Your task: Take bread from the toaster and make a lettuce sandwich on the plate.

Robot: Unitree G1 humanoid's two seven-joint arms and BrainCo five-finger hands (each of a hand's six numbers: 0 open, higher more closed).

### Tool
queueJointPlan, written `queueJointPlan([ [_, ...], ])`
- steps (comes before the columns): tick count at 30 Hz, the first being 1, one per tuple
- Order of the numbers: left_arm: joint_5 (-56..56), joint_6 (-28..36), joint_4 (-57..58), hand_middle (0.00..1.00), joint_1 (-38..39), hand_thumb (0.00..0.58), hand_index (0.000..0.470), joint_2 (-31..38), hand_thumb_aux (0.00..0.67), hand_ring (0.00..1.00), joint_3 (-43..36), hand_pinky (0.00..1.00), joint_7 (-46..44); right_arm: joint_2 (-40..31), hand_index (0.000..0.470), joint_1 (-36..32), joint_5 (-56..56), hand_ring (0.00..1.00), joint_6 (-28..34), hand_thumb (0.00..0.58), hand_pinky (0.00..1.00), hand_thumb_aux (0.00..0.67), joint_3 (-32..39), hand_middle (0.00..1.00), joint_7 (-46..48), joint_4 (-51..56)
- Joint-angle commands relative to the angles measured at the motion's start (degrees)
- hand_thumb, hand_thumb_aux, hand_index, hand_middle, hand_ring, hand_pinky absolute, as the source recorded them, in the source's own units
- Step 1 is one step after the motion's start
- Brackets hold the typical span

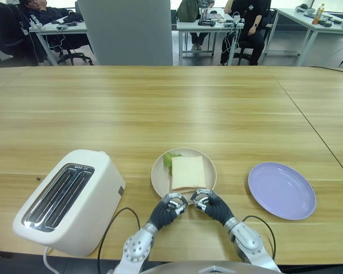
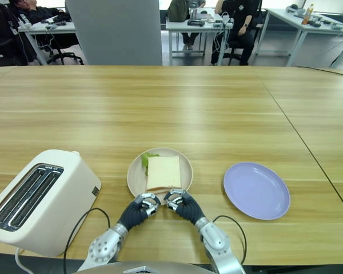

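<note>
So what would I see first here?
The square white bread sandwich with green lettuce peeking out, on the round beige plate at the near middle of the wooden table, with the left hand and right hand curled before it. A cream toaster sits left, a round lilac plate right.

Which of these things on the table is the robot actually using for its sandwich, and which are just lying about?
For the job: toaster, beige plate, bread slice on it, lettuce peeking out beneath, left hand, right hand.
Just lying about: purple plate, to the right.
</note>
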Motion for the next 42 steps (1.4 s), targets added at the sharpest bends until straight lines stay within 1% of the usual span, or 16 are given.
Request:
queueJointPlan([
  [1,0.0,0.7,8.0,1.0,-3.5,0.58,0.46,-0.9,0.67,1.0,1.2,1.0,0.8,1.0,0.46,-3.8,0.4,1.0,0.3,0.58,1.0,0.67,-3.1,1.0,-1.3,9.2],
  [7,-0.2,-3.4,21.9,1.0,-13.8,0.58,0.46,-3.7,0.67,1.0,2.6,1.0,1.3,3.3,0.46,-14.1,-0.3,1.0,-3.2,0.58,1.0,0.67,-6.7,1.0,-4.3,23.2],
  [12,-0.7,-7.2,32.0,1.0,-21.3,0.58,0.46,-5.2,0.67,1.0,5.1,1.0,2.5,5.9,0.46,-21.7,0.6,1.0,-5.1,0.58,1.0,0.67,-9.8,1.0,-6.2,31.2],
  [17,-0.1,-10.4,38.5,1.0,-25.7,0.58,0.46,-6.3,0.67,1.0,6.0,1.0,3.1,7.3,0.46,-25.8,-0.1,1.0,-7.8,0.58,1.0,0.67,-11.2,1.0,-6.7,37.2],
  [25,-0.2,-12.5,39.7,1.0,-25.0,0.58,0.46,-6.2,0.67,1.0,6.5,1.0,2.4,7.8,0.46,-25.3,-0.2,1.0,-9.3,0.58,1.0,0.67,-11.4,1.0,-6.0,37.5],
  [28,-0.8,-12.8,36.2,1.0,-22.0,0.58,0.46,-6.3,0.67,1.0,6.0,1.0,1.1,8.5,0.46,-22.3,0.4,1.0,-8.2,0.58,1.0,0.67,-11.2,1.0,-5.6,32.8],
  [30,-1.9,-12.3,30.2,1.0,-17.5,0.58,0.46,-6.5,0.67,1.0,4.8,1.0,-1.2,8.6,0.46,-17.9,0.4,1.0,-6.5,0.58,1.0,0.67,-10.2,1.0,-4.9,25.8],
  [31,-2.7,-12.0,26.0,1.0,-14.5,0.572,0.406,-6.5,0.591,1.0,3.9,1.0,-2.6,8.5,0.442,-14.9,0.5,0.92,-5.2,0.579,0.92,0.644,-9.5,0.92,-4.3,21.3],
  [32,-4.1,-11.4,21.5,1.0,-11.3,0.355,0.173,-6.5,0.252,1.0,2.9,1.0,-4.3,8.1,0.28,-11.8,0.6,0.73,-3.8,0.491,0.73,0.407,-8.6,0.73,-3.7,16.7],
  [33,-6.1,-10.5,15.6,0.98,-7.1,0.0,0.0,-6.2,0.0,0.98,1.5,0.98,-6.3,7.5,0.067,-7.7,0.5,0.42,-2.4,0.156,0.42,0.097,-7.5,0.42,-3.1,10.7],
  [34,-8.0,-9.4,10.2,0.8,-3.3,0.0,0.0,-5.9,0.0,0.8,0.2,0.8,-8.0,6.8,0.0,-3.8,0.6,0.22,-0.8,0.0,0.22,0.0,-6.7,0.22,-2.6,5.2],
  [35,-10.4,-8.2,5.4,0.51,0.0,0.0,0.0,-5.6,0.0,0.51,-0.9,0.51,-9.4,6.2,0.0,-0.6,0.9,0.0,0.6,0.0,0.0,0.0,-6.0,0.0,-2.1,0.6],
  [36,-13.0,-6.6,1.2,0.28,2.9,0.0,0.0,-5.5,0.0,0.28,-1.6,0.28,-10.4,5.7,0.0,2.2,1.5,0.0,1.8,0.0,0.0,0.0,-5.7,0.0,-1.8,-3.3],
  [37,-16.1,-4.8,-3.0,0.0,5.5,0.0,0.0,-5.4,0.0,0.0,-2.3,0.0,-11.5,5.4,0.0,4.8,2.5,0.0,2.9,0.0,0.0,0.0,-5.5,0.0,-1.4,-7.1],
  [40,-23.7,0.1,-12.6,0.0,10.7,0.0,0.0,-5.6,0.0,0.0,-3.9,0.0,-12.9,4.8,0.0,10.4,5.3,0.0,5.3,0.0,0.0,0.0,-4.5,0.0,-0.4,-16.2],
  [42,-27.5,2.8,-17.1,0.0,12.1,0.0,0.0,-6.0,0.0,0.0,-4.6,0.0,-12.8,4.8,0.0,12.7,5.6,0.0,4.3,0.0,0.0,0.0,-3.9,0.0,-0.8,-20.8],
])
